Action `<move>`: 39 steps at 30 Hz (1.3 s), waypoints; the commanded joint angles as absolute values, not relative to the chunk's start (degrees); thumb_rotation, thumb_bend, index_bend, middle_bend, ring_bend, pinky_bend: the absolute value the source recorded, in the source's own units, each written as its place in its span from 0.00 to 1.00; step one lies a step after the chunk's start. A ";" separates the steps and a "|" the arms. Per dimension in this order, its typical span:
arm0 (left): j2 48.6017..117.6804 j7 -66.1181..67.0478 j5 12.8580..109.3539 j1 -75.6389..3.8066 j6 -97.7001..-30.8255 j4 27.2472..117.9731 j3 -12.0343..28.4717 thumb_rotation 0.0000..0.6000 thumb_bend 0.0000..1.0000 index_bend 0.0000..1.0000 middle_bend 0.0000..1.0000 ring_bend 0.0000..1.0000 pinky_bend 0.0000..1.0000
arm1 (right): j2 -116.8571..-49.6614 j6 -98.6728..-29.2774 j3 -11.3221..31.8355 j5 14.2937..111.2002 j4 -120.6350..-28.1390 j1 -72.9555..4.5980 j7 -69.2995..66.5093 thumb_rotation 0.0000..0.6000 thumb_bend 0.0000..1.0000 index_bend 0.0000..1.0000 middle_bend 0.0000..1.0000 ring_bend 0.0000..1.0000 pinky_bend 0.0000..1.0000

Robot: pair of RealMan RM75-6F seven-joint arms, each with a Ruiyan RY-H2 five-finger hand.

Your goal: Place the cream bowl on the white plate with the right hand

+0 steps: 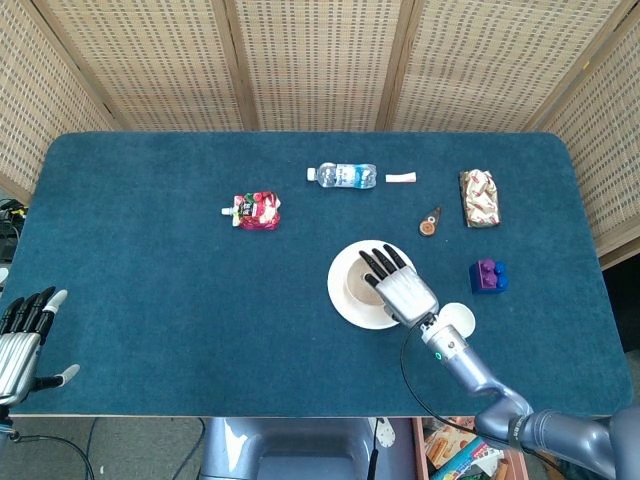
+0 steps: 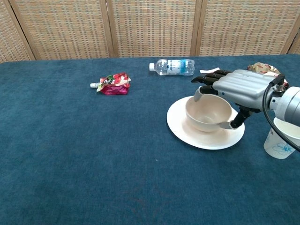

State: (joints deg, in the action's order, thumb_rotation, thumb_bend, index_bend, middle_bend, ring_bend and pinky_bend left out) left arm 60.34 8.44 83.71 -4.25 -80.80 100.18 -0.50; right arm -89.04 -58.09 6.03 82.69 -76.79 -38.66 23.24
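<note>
The cream bowl [image 2: 206,113] sits upright on the white plate [image 2: 186,132], right of the table's middle. My right hand [image 2: 241,86] lies over the bowl's right side, fingers reaching across its rim and thumb against its outer wall, letting go of it. From the head view the right hand [image 1: 400,288] covers much of the bowl [image 1: 357,283], and the plate [image 1: 343,302] shows around it. My left hand [image 1: 22,335] hangs off the table's near left edge, fingers apart and holding nothing.
A paper cup [image 2: 280,139] stands just right of the plate, under my right forearm. Behind lie a water bottle [image 1: 343,176], a red pouch [image 1: 258,211], a small brown object [image 1: 430,222], a snack packet [image 1: 479,197] and a purple block [image 1: 488,275].
</note>
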 commanded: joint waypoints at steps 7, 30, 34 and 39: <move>60.30 8.42 83.87 -4.27 -80.88 100.23 -0.55 1.00 0.00 0.00 0.00 0.00 0.00 | -83.47 -60.99 4.58 84.38 -85.32 -36.89 25.67 1.00 0.17 0.09 0.00 0.00 0.00; 60.77 9.35 84.27 -4.12 -81.22 100.22 -0.83 1.00 0.00 0.00 0.00 0.00 0.00 | -71.70 -72.59 -6.44 100.15 -81.18 -28.73 9.32 1.00 0.18 0.29 0.00 0.00 0.00; 60.87 9.45 84.48 -4.05 -81.35 100.16 -0.95 1.00 0.00 0.00 0.00 0.00 0.00 | -72.49 -73.95 -6.46 99.98 -76.94 -27.58 5.17 1.00 0.17 0.29 0.00 0.00 0.00; 60.98 9.61 84.34 -4.07 -81.30 100.12 -0.90 1.00 0.00 0.00 0.00 0.00 0.00 | -72.69 -74.77 -6.29 99.51 -74.48 -26.84 1.73 1.00 0.18 0.32 0.00 0.00 0.00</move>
